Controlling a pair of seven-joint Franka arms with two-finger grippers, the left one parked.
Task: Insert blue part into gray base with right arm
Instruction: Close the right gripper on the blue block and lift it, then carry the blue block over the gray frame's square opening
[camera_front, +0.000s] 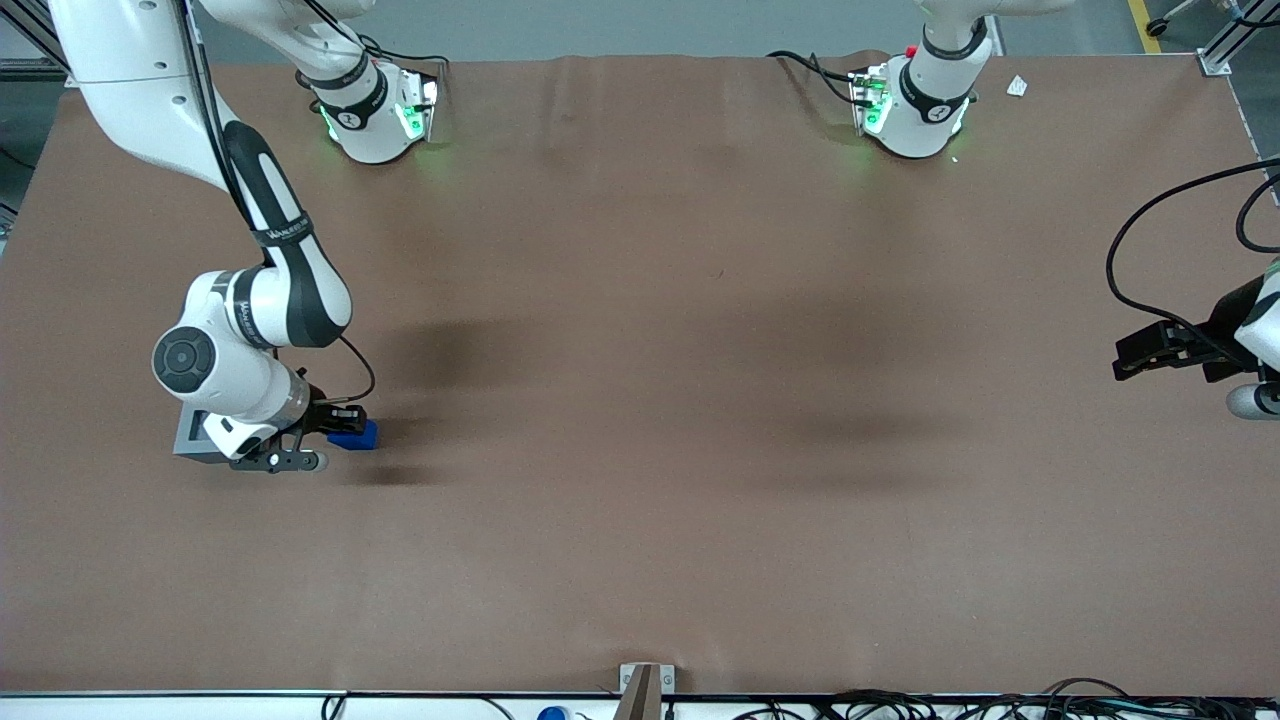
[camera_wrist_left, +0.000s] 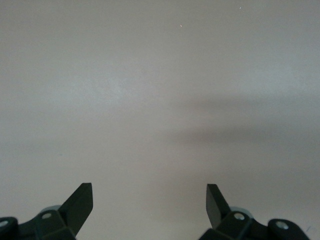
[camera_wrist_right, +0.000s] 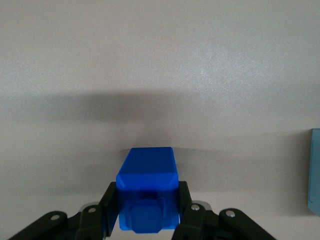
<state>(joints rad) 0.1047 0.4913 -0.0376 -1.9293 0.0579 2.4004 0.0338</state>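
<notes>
My right arm's gripper (camera_front: 338, 428) is shut on the blue part (camera_front: 356, 435), low over the brown table toward the working arm's end. In the right wrist view the blue part (camera_wrist_right: 147, 172) sits squeezed between the two black fingers (camera_wrist_right: 110, 202), its stepped stud facing the camera, with the gripper (camera_wrist_right: 147, 200) around it. I cannot tell whether it touches the table. The gray base (camera_front: 192, 437) stands right beside the gripper, partly hidden under the wrist. One edge of the base also shows in the right wrist view (camera_wrist_right: 315, 172).
The brown mat (camera_front: 640, 400) covers the table. The two arm bases (camera_front: 380, 115) stand at the edge farthest from the front camera, with a white scrap (camera_front: 1017, 86) near one. A small bracket (camera_front: 641, 685) sits at the nearest edge.
</notes>
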